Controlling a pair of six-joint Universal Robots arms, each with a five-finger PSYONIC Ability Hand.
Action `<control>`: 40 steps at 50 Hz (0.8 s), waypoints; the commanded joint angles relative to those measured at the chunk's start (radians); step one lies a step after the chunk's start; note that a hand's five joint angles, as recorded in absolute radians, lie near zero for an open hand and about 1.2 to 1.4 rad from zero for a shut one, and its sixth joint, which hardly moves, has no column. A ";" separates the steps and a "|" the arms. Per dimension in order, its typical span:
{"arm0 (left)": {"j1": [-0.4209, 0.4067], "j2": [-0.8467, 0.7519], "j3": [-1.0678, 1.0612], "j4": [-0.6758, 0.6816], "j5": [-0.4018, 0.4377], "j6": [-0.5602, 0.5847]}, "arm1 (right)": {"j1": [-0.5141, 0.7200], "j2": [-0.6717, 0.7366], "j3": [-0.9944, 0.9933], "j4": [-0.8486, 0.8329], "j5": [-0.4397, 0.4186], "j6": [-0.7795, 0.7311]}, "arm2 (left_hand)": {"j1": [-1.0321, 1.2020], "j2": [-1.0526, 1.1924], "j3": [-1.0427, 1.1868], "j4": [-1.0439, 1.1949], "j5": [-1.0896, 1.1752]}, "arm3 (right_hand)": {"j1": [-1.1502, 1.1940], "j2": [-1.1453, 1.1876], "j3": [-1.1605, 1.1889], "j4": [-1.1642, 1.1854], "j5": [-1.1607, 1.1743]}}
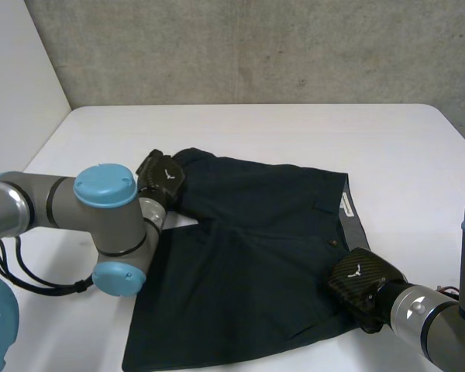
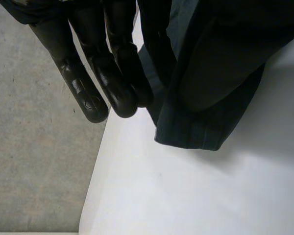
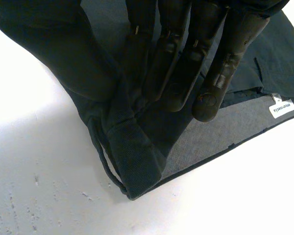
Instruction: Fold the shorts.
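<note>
Shorts [image 1: 256, 256], one dark pair, lie spread mid-table [image 1: 294, 132] with the waistband to the right. Two hands are on them: the left hand [image 1: 161, 175] at the far-left leg hem, the right hand [image 1: 358, 280] at the near-right waistband corner. The left wrist view shows the hem [image 2: 191, 129] pinched between straight fingers [image 2: 90, 83] and thumb. The right wrist view shows the folded corner [image 3: 134, 161] nipped likewise, with grey lining [image 3: 210, 139] and one white label [image 3: 281, 107].

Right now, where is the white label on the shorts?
In the head view, the white label sits on the waistband at the right edge of the shorts, beyond the right hand gripping that band's near corner.
</note>
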 commanded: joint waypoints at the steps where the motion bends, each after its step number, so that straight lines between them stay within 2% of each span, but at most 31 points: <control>1: -0.011 0.020 -0.017 -0.007 0.025 -0.063 | 0.001 -0.001 0.000 -0.013 -0.001 0.010 | -0.749 -0.771 -0.768 -0.784 -0.749 | 0.408 0.205 0.214 0.205 0.233; 5: -0.011 0.093 -0.060 -0.012 0.027 -0.176 | 0.002 -0.003 -0.002 -0.030 -0.002 0.035 | -0.773 -0.794 -0.792 -0.807 -0.772 | 0.408 0.205 0.214 0.205 0.233; 9: -0.006 0.251 -0.169 -0.027 0.025 -0.372 | 0.001 -0.006 -0.008 -0.045 -0.004 0.064 | -0.747 -0.768 -0.765 -0.781 -0.746 | 0.408 0.205 0.214 0.205 0.233; 12: -0.011 0.349 -0.229 -0.057 0.027 -0.470 | 0.001 -0.008 -0.012 -0.052 -0.005 0.090 | -0.744 -0.765 -0.762 -0.778 -0.743 | 0.408 0.205 0.214 0.205 0.233; 16: -0.011 0.497 -0.310 -0.143 0.030 -0.592 | 0.004 -0.008 -0.015 -0.062 -0.007 0.122 | -0.741 -0.762 -0.760 -0.775 -0.740 | 0.408 0.205 0.214 0.205 0.233; 20: -0.010 0.604 -0.387 -0.283 0.039 -0.696 | 0.005 -0.008 -0.017 -0.091 -0.005 0.153 | -0.741 -0.762 -0.760 -0.775 -0.740 | 0.408 0.205 0.214 0.205 0.233; 21: -0.011 0.632 -0.414 -0.354 0.045 -0.734 | 0.005 -0.006 -0.017 -0.096 -0.005 0.162 | -0.741 -0.762 -0.760 -0.775 -0.740 | 0.408 0.205 0.214 0.205 0.233; 25: -0.017 0.669 -0.485 -0.510 0.085 -0.806 | 0.005 -0.008 -0.018 -0.124 -0.005 0.211 | -0.744 -0.765 -0.762 -0.778 -0.743 | 0.408 0.205 0.214 0.205 0.233; 29: -0.033 0.715 -0.560 -0.588 0.140 -0.854 | 0.002 -0.008 -0.018 -0.142 -0.005 0.253 | -0.746 -0.768 -0.765 -0.781 -0.746 | 0.408 0.205 0.214 0.205 0.233; 40: -0.065 0.755 -0.677 -0.556 0.157 -0.879 | 0.001 -0.011 -0.017 -0.190 0.002 0.366 | -0.764 -0.785 -0.783 -0.799 -0.764 | 0.408 0.205 0.214 0.205 0.233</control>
